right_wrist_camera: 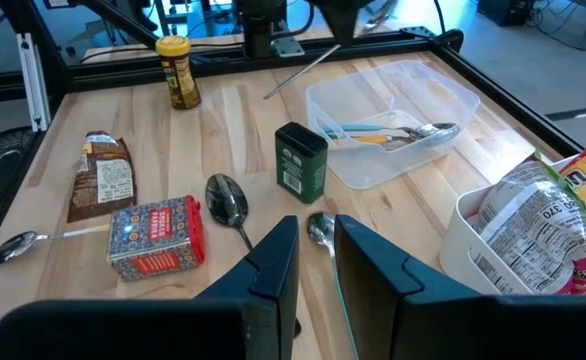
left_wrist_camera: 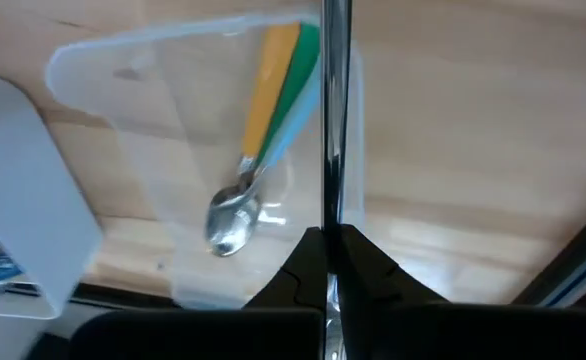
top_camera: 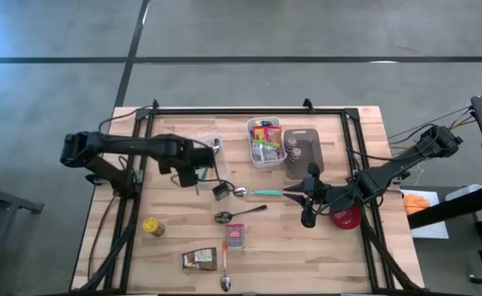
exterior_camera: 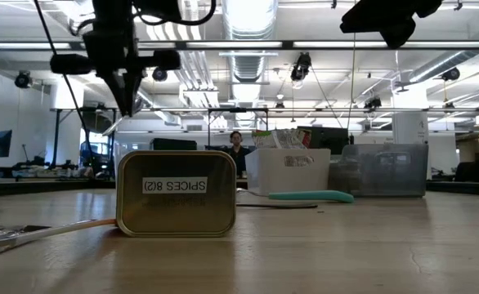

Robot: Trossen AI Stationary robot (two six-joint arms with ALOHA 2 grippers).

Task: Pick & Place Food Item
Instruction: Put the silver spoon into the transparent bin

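My left gripper (top_camera: 193, 171) (left_wrist_camera: 330, 240) hangs above the clear tub (top_camera: 210, 150) (left_wrist_camera: 173, 130) and is shut on a thin metal utensil handle (left_wrist_camera: 334, 110). Spoons with coloured handles (left_wrist_camera: 263, 110) lie in the tub. My right gripper (top_camera: 294, 193) (right_wrist_camera: 316, 250) is raised over the handle end of a teal-handled spoon (top_camera: 261, 192) (exterior_camera: 309, 196) that lies flat on the table. Its fingers stand a narrow gap apart with nothing between them. A green tin (top_camera: 221, 191) (right_wrist_camera: 301, 158) stands upright between the two grippers. My left gripper pinches the metal handle (left_wrist_camera: 331, 225) between its two fingers. The fingers point steeply down. The handle runs straight out past the fingertips and slants down over the tub (right_wrist_camera: 303, 70), clear of the table. Its far end lies outside the left wrist view.
A yellow-lidded jar (top_camera: 151, 225), a brown packet (top_camera: 200, 259), a red box (top_camera: 235, 237) and two more spoons (top_camera: 237, 215) (top_camera: 225, 263) lie on the near half. A white bin of snack packs (top_camera: 266, 141) and a grey spice holder (top_camera: 303, 152) stand at the back. A red object (top_camera: 345, 216) sits under my right arm.
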